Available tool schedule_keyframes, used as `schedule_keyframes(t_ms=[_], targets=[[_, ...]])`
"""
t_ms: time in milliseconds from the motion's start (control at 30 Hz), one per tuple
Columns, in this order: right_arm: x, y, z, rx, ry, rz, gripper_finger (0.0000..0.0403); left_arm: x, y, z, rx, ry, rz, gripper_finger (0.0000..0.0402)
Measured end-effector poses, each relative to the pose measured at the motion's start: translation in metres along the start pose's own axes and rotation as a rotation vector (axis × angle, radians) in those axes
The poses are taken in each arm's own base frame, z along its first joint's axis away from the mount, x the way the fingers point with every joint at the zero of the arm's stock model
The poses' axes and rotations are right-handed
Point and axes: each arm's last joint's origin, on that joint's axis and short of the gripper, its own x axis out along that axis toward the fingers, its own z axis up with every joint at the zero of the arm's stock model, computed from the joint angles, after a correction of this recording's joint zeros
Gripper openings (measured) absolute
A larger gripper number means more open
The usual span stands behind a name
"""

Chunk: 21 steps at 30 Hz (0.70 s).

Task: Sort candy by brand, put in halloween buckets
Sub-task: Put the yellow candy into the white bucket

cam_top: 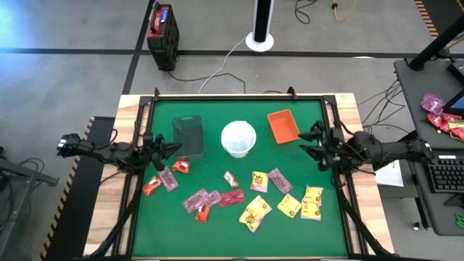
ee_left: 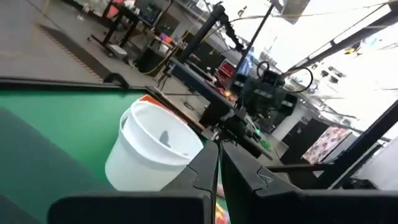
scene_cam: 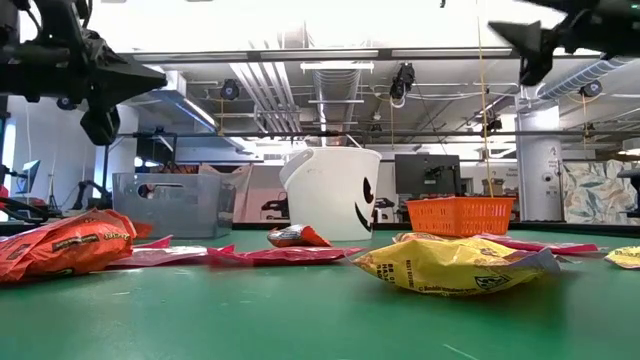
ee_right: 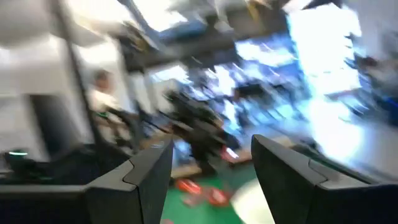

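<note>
Yellow, pink-purple and red-orange candy (cam_top: 243,196) lies scattered on the green table (cam_top: 290,235), all of it near the front and outside the containers. From above, the dark tub (cam_top: 188,135), white bucket (cam_top: 238,138) and orange tray (cam_top: 283,125) look empty, so sorting seems barely begun. The left gripper (cam_top: 172,147) hangs beside the tub, fingers together; the right gripper (cam_top: 310,142) hovers near the tray, fingers apart, holding nothing

Yellow, pink and red candy (cam_top: 255,210) lies on green table (cam_top: 290,239); white bucket (cam_top: 238,138), orange tray (cam_top: 283,125).
</note>
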Motion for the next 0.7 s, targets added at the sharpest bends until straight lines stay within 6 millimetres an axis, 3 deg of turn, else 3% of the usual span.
schedule_keyframes(t_ms=[400, 567, 700], targets=[[0.068, 0.008, -0.005, -0.131, 0.736, -0.19, 0.021, 0.006, -0.013, 0.01, 0.142, -0.113, -0.098, 0.0002], [0.091, 0.008, -0.025, -0.19, 0.971, -0.214, 0.021, 0.01, -0.015, 0.008, 0.168, -0.109, -0.097, 0.0002], [0.108, 0.008, -0.054, -0.233, 1.111, -0.207, 0.021, 0.014, -0.02, 0.011, 0.2, -0.165, -0.12, 0.0002]])
